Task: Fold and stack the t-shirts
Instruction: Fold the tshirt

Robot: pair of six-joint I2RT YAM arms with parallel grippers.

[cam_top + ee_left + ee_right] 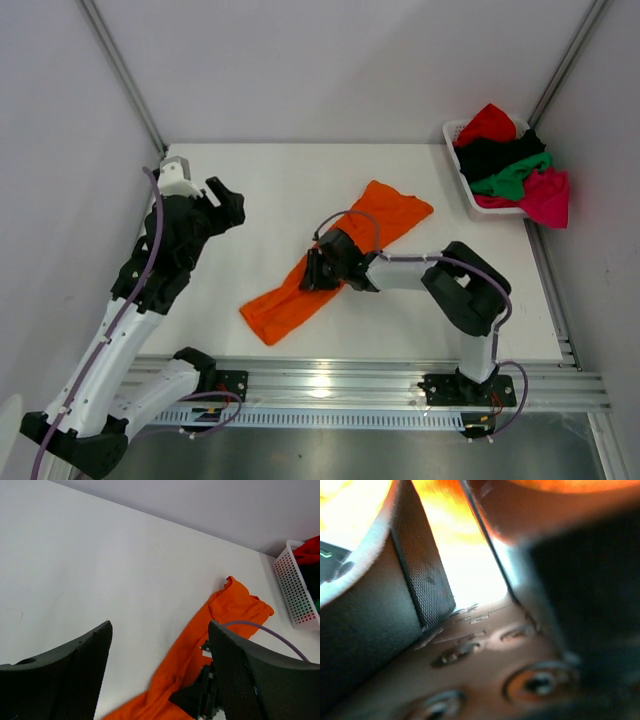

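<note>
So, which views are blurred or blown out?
Right wrist: out of focus, orange glow and a blown-out white patch, close against the bright orange cloth t-shirt. Top external: sharp, even light, glare on the silver metal rail. Left wrist: sharp.

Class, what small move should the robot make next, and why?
Probably lower the open left gripper to the near end of the orange t-shirt, to spread it: the shirt lies bunched in a diagonal strip, with the right gripper low at its middle.
</note>
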